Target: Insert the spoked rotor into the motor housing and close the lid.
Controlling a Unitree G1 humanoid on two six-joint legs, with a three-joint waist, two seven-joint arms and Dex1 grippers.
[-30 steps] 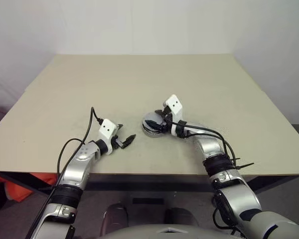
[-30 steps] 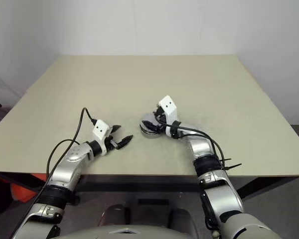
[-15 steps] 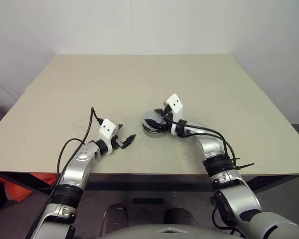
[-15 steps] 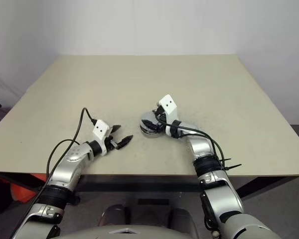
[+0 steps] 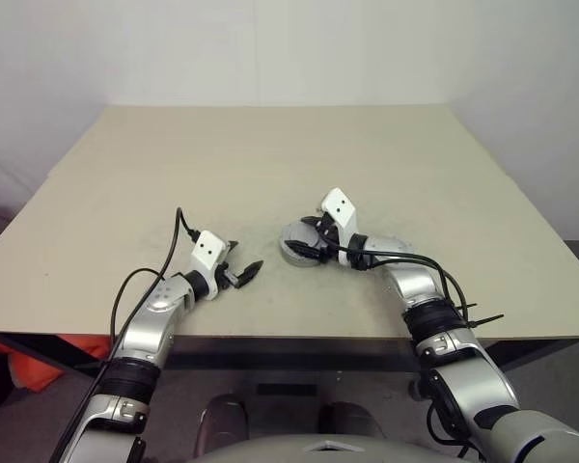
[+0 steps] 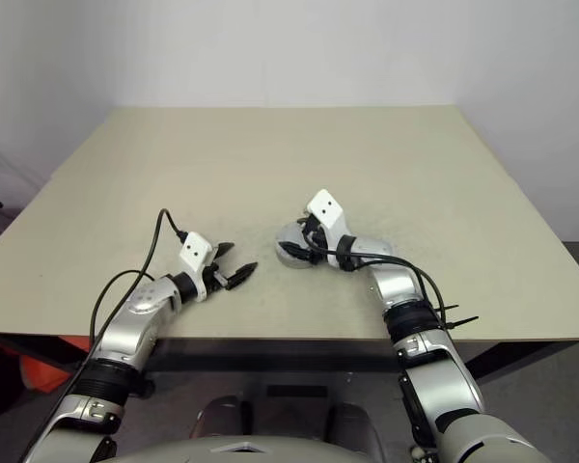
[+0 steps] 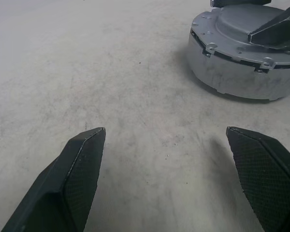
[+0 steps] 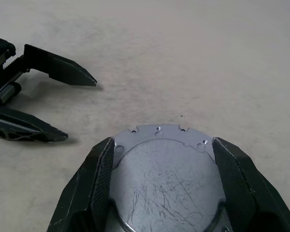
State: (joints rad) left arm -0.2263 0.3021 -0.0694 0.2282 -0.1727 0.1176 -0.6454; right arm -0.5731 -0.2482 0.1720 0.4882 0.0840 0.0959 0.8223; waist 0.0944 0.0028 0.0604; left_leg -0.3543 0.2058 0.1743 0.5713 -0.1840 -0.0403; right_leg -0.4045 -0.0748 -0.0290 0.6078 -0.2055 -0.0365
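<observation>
The motor housing (image 7: pixel 241 72) is a round silver-grey body standing on the table just in front of me. The lid (image 8: pixel 164 179) lies flat on top of it, scratched, with a rim of small screw holes. My right gripper (image 5: pixel 304 246) reaches over it from the right, one black finger (image 8: pixel 89 193) against each side of the lid. To the left, apart from the housing, my left gripper (image 5: pixel 246 256) hovers just above the table, open and empty. The spoked rotor is hidden.
The beige table (image 5: pixel 270 154) stretches far beyond the housing, and its front edge (image 5: pixel 289 338) runs just below both forearms. A black cable (image 5: pixel 179 227) loops up from my left wrist.
My right wrist has rolled a little and its forearm has swung slightly to the right, still over the lidded housing. The left arm has not moved.
</observation>
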